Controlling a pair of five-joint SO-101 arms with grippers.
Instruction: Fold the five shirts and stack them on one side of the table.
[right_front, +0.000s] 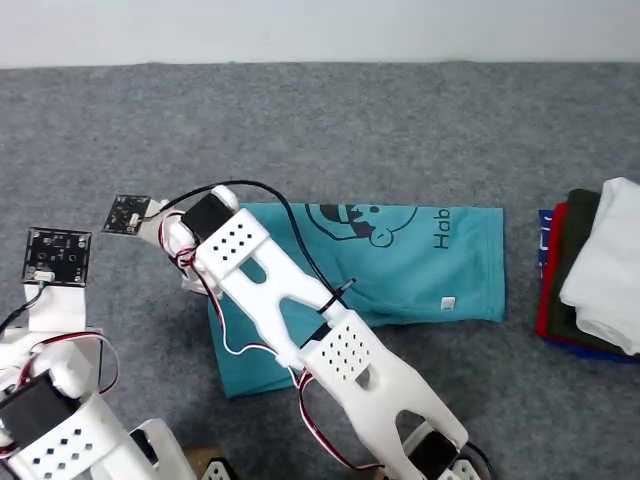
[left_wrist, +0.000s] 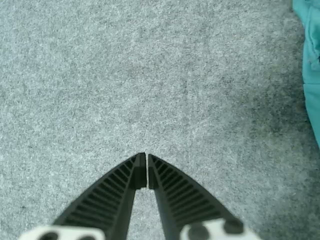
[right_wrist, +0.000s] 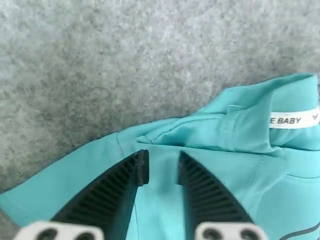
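Grey felt tabletop (right_front: 400, 130), pale wall (right_front: 320, 30) behind; left pincer (left_wrist: 147, 170) clenched empty, right pincer (right_wrist: 162, 167) released over teal shirt (right_front: 420, 270).

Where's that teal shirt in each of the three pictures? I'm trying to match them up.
High view: teal shirt spread mid-table, partly under the right arm.
Left wrist view: a sliver of it at the frame's edge, apart from the shut left gripper.
Right wrist view: it lies directly beneath the open right gripper.
Shared landmark: the grey table cover.

White perforated arms (right_front: 340, 350), ribbed black pincers (left_wrist: 147, 171), red-black cables (right_front: 215, 300), probably dark motors (right_front: 207, 212)
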